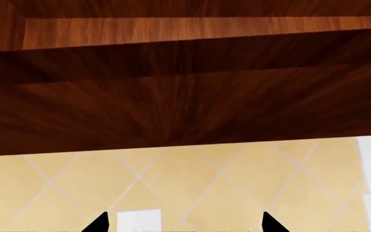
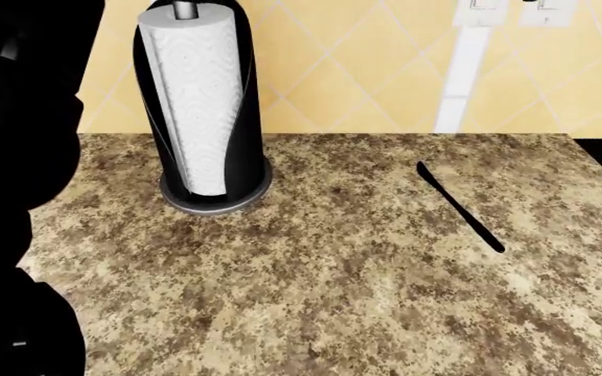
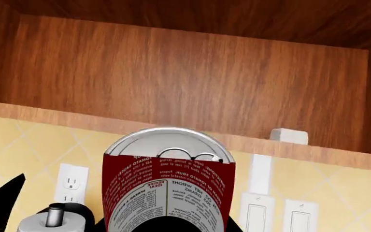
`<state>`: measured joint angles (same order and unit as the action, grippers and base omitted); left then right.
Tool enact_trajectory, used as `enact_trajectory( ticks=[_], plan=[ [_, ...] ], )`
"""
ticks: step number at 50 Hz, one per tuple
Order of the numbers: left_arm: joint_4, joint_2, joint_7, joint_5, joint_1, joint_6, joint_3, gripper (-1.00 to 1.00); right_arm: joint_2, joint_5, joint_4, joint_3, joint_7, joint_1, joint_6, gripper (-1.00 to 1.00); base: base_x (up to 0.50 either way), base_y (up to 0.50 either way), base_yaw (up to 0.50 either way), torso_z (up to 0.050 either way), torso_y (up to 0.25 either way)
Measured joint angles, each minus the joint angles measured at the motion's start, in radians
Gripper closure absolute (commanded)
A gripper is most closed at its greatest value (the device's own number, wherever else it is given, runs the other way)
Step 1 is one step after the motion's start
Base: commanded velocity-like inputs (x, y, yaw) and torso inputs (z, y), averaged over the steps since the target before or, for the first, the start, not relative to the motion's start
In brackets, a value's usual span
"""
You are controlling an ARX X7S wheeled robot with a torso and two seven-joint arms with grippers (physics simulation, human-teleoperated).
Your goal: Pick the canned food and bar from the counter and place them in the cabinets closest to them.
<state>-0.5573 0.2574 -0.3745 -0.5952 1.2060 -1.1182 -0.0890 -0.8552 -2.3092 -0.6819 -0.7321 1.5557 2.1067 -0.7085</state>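
The canned food [image 3: 167, 188] fills the lower middle — red label with white print, silver pull-tab top facing the open wooden cabinet [image 3: 185, 82] beyond. Behind it a yellow tiled wall [image 3: 37, 145] carries an outlet [image 3: 71, 183] and switches [image 3: 277, 212] — the paper-towel roll's top [image 3: 55, 220] shows beside a black finger [image 3: 2, 200].

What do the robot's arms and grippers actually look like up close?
Little shows. The left arm appears in the head view as a bulky, glossy black mass of rounded housings with a few small pale marks. The left gripper shows only two pointed, plain black fingertips. Of the right gripper, only black edges are visible, one a pointed tip. No cables, sleeves or lettering are visible.
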Motion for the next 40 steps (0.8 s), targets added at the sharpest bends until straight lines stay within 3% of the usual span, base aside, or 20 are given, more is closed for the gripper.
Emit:
enact_trajectory(
  ticks=[14,40],
  plan=[
    [-0.006,0.001,-0.009,-0.009,-0.001,-0.002,-0.003,-1.0,0.018,-0.064,0.109,-0.006,0.013,0.185,-0.062,1.0,0.0,0.0,0.0,0.0,0.0],
    [-0.02,0.012,-0.022,-0.029,-0.005,-0.006,0.005,-1.0,0.22,0.053,0.594,0.158,0.015,0.242,-0.44,1.0,0.0,0.0,0.0,0.0,0.0]
  ],
)
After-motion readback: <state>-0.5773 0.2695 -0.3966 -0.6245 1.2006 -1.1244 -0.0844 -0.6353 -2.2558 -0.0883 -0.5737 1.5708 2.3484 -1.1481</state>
